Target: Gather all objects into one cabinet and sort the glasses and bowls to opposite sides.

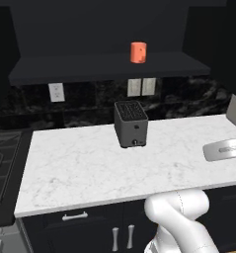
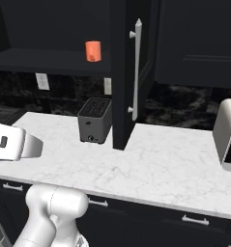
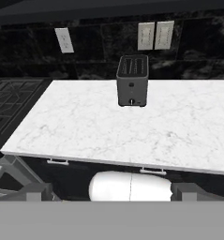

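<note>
Inside the open cabinet (image 2: 122, 72), salmon-orange cup (image 2: 93, 51): probably light, rigid, smooth; grasp across its sides; gripper (image 3: 111, 193) jaws spread wide, empty.

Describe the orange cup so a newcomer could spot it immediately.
Start at the white marble counter and its dark grey toaster. Directly above, a black open shelf holds the small salmon-orange cylindrical cup, standing upright. It is the only brightly coloured thing against the black cabinetry.

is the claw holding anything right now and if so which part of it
Nothing is held. The claw is open and empty, hanging short of the counter; the orange cup stands untouched in the cabinet.
</note>
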Motion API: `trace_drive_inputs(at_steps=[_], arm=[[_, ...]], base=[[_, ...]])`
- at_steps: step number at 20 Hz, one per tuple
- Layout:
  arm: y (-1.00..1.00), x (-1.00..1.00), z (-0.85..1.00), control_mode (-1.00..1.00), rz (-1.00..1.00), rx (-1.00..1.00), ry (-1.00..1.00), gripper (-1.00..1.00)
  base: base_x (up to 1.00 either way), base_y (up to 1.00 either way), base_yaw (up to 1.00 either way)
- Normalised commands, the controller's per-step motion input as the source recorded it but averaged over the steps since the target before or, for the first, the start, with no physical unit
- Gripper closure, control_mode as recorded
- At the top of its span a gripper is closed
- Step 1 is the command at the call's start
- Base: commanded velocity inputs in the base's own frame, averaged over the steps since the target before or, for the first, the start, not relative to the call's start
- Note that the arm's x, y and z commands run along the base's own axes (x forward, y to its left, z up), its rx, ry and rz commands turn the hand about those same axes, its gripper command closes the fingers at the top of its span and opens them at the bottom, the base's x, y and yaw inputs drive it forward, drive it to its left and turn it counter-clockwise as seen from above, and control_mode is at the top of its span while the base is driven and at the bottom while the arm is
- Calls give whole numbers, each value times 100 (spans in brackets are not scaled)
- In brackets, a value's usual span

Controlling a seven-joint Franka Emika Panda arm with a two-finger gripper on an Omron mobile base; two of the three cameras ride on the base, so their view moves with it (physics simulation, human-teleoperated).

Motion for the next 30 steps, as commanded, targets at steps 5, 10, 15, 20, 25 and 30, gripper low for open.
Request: trace_drive_inputs(at_steps=[5, 10, 15, 20, 25, 30], arm=[[0, 0, 0, -100, 0, 0, 0, -100], [7, -24, 23, -100, 0, -4, -18, -100], [13, -7, 66, -100, -1, -11, -30, -100], [4, 9, 69, -100, -3, -4, -15, -100], [0, 27, 78, -100, 0, 5, 2, -100], [5, 12, 66, -100, 0, 6, 5, -100]], base=[[-4, 6, -2], [0, 0, 0], [0, 0, 0], [0, 0, 0], [0, 0, 0], [0, 0, 0]])
